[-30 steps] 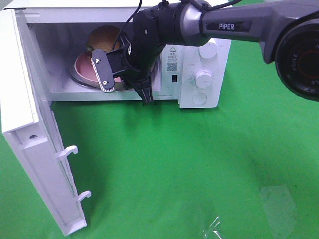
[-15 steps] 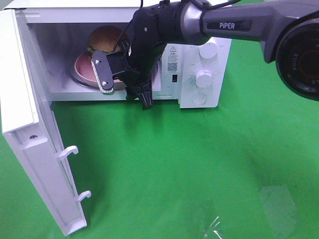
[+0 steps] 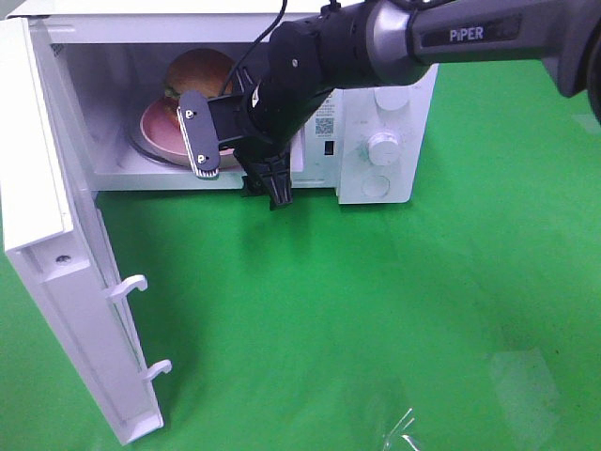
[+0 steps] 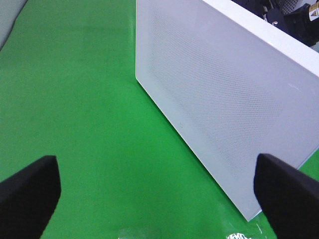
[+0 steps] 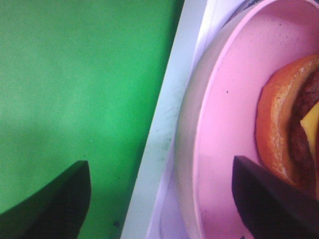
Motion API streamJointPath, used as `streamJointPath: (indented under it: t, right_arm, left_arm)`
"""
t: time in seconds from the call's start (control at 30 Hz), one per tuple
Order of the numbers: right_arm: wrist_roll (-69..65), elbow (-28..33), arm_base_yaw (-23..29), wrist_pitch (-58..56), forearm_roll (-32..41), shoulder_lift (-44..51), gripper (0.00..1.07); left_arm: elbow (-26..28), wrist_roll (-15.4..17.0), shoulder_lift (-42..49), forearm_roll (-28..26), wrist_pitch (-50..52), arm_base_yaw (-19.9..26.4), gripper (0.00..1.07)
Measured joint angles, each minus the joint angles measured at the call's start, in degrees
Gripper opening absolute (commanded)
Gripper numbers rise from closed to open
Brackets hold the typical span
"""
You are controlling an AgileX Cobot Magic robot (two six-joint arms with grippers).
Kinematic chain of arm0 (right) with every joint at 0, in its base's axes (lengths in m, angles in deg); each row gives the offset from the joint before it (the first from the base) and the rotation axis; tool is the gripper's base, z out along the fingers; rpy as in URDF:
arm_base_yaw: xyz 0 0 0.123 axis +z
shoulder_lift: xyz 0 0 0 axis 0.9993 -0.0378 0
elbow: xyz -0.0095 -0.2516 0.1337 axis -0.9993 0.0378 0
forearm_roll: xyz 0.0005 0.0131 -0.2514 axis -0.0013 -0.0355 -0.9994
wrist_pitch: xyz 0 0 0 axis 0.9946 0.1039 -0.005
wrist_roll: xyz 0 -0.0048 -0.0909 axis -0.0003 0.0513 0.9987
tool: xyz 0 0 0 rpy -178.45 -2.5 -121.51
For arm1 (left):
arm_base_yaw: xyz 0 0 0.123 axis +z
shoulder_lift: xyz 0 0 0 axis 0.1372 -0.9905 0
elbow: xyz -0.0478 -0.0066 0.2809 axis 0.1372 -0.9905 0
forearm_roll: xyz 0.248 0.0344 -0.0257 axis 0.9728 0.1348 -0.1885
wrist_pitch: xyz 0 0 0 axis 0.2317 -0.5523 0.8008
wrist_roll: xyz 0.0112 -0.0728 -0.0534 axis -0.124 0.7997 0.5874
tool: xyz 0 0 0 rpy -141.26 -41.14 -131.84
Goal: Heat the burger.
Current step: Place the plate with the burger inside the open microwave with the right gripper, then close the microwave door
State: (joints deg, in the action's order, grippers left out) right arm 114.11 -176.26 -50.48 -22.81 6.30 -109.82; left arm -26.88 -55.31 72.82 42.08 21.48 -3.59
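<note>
Exterior high view: we are seeing the burger sitting on the pink plate inside the open microwave. Our right pincer, released, is straddling the plate's rim; pulling back carelessly, we are risking dragging it out. Our left pincer is hanging wide open beside the door.
</note>
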Motion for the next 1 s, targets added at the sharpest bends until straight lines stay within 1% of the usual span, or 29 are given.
streamJointPath:
  t: [0.03,0.07,0.1,0.13,0.17,0.2,0.27,0.37,0.4,0.43,0.47,0.5,0.57,0.6,0.63,0.73,0.77,0.8,0.87,0.9,0.93,1.0]
  right_arm:
    - [0.00,2.46,0.00,2.58,-0.52,1.49,0.79]
    - [0.00,2.46,0.00,2.58,-0.52,1.49,0.79]
    - [0.00,4.81,0.00,5.10,-1.26,2.86,0.79]
    - [0.00,4.81,0.00,5.10,-1.26,2.86,0.79]
    - [-0.17,6.65,0.00,7.05,-1.95,4.13,0.79]
    - [-0.17,6.65,0.00,7.05,-1.95,4.13,0.79]
    - [-1.26,10.49,0.00,9.57,-3.15,6.65,0.78]
    - [-1.43,11.63,0.00,10.26,-3.15,7.28,0.77]
    - [-1.49,13.64,0.00,11.34,-3.21,8.54,0.77]
    - [-1.49,13.64,0.00,11.34,-3.21,8.54,0.77]
    - [-1.66,15.64,0.00,12.49,-3.21,9.51,0.76]
    - [-1.66,15.64,0.00,12.49,-3.21,9.51,0.76]
    - [-2.12,19.82,0.00,13.81,-3.21,12.20,0.76]
    - [-2.12,19.82,0.00,13.81,-3.21,12.20,0.76]
    - [-2.81,21.89,0.00,14.27,-3.27,13.52,0.76]
    - [-3.27,22.86,0.00,14.27,-3.32,14.21,0.76]
    - [-4.70,24.64,0.00,14.32,-3.32,15.47,0.76]
    - [-4.70,24.64,0.00,14.32,-3.32,15.47,0.76]
    - [-10.03,28.30,0.00,14.38,-3.32,18.74,0.76]
    - [-10.03,28.30,0.00,14.38,-3.32,18.74,0.76]
    - [-13.52,30.14,0.00,14.78,-3.32,20.40,0.76]
    - [-15.24,30.88,0.00,14.95,-3.32,21.26,0.76]
  left_arm:
    - [0.00,0.00,0.00,0.00,0.00,0.00,0.98]
    - [0.00,0.00,0.00,0.00,0.00,0.00,0.98]
    - [0.00,0.00,0.00,0.00,0.00,0.00,0.98]
    - [0.00,0.00,0.00,0.00,0.00,0.00,0.98]
    - [0.00,0.00,0.00,0.00,0.00,0.00,0.98]
    - [0.00,0.00,0.00,0.00,0.00,0.00,0.98]
    - [0.00,0.00,0.00,0.00,0.00,0.00,0.98]
    - [0.00,0.00,0.00,0.00,0.00,0.00,0.98]
    - [0.00,0.00,0.00,0.00,0.00,0.00,0.98]
    - [0.00,0.00,0.00,0.00,0.00,0.00,0.98]
    - [0.00,0.00,0.00,0.00,0.00,0.00,0.98]
    - [0.00,0.00,0.00,0.00,0.00,0.00,0.98]
    - [0.00,0.00,0.00,0.00,0.00,0.00,0.98]
    - [0.00,0.00,0.00,0.00,0.00,0.00,0.98]
    - [0.00,0.00,0.00,0.00,0.00,0.00,0.98]
    - [0.00,0.00,0.00,0.00,0.00,0.00,0.98]
    - [0.00,0.00,0.00,0.00,0.00,0.00,0.98]
    - [0.00,0.00,0.00,0.00,0.00,0.00,0.98]
    - [0.00,0.00,0.00,0.00,0.00,0.00,0.98]
    - [0.00,0.00,0.00,0.00,0.00,0.00,0.98]
    - [0.00,0.00,0.00,0.00,0.00,0.00,0.98]
    - [0.00,0.00,0.00,0.00,0.00,0.00,0.98]
